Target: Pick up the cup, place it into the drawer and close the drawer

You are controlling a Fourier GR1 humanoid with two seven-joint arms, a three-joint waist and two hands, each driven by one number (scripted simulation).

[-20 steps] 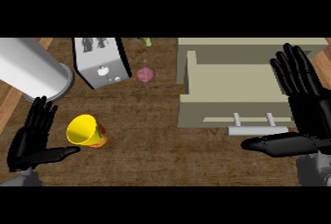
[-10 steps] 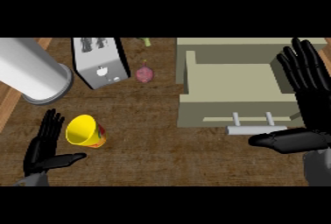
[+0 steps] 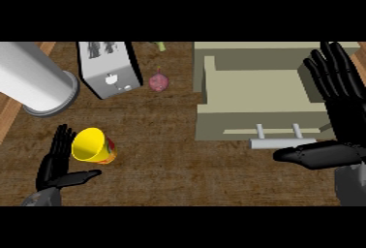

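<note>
Both hands, left hand (image 3: pixel 57 162) and right hand (image 3: pixel 336 97), spread wide above brown counter (image 3: pixel 178 160).

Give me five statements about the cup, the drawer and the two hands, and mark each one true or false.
1. The yellow cup stands on the counter, outside the drawer. True.
2. The drawer is shut. False: it is pulled open, its inside showing and nothing visible in it.
3. The left hand is open beside the cup, its fingers not curled round it. True.
4. The right hand holds the cup. False: it is open at the view's right, over the drawer's right side, holding nothing.
5. The toaster sits inside the drawer. False: it stands on the counter, left of the drawer.
</note>
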